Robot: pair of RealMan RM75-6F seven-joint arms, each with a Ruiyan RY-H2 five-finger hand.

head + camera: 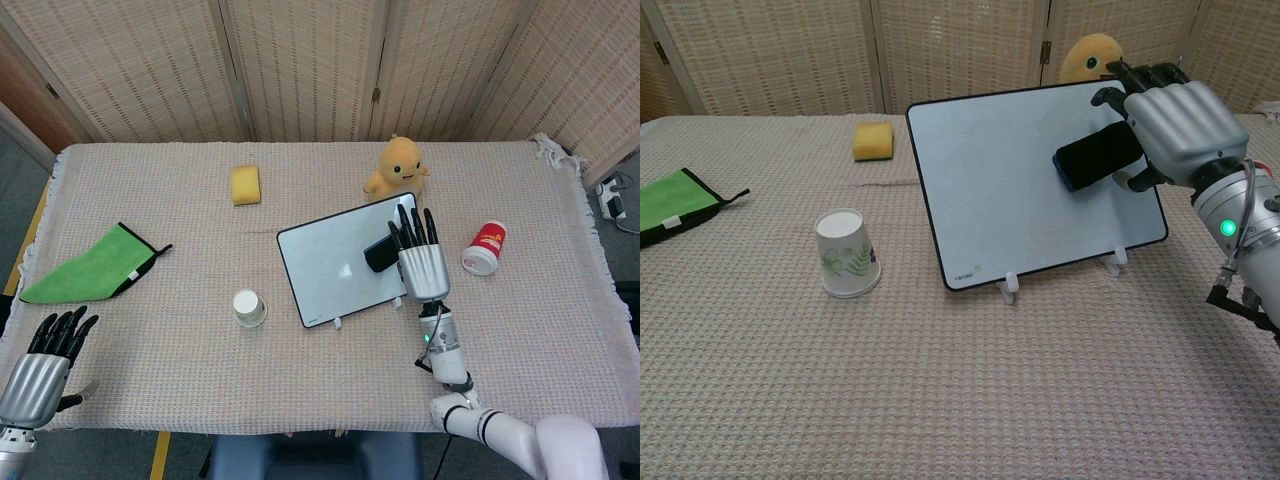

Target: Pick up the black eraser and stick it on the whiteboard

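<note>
The whiteboard (335,262) (1010,180) leans on small white feet near the middle of the table. My right hand (420,258) (1170,125) holds the black eraser (380,252) (1095,155) flat against the board's right part, fingers pointing toward the far side. Whether the eraser touches the board surface I cannot tell for sure, though it lies right over it. My left hand (45,365) rests at the near left corner of the table with fingers spread and nothing in it; the chest view does not show it.
A white paper cup (249,307) (847,253) stands upside down left of the board. A yellow sponge (245,184) (873,141), a yellow plush toy (398,165) (1092,57), a green cloth (88,265) (668,203) and a red-and-white cup (484,247) lying right of the board also sit on the table.
</note>
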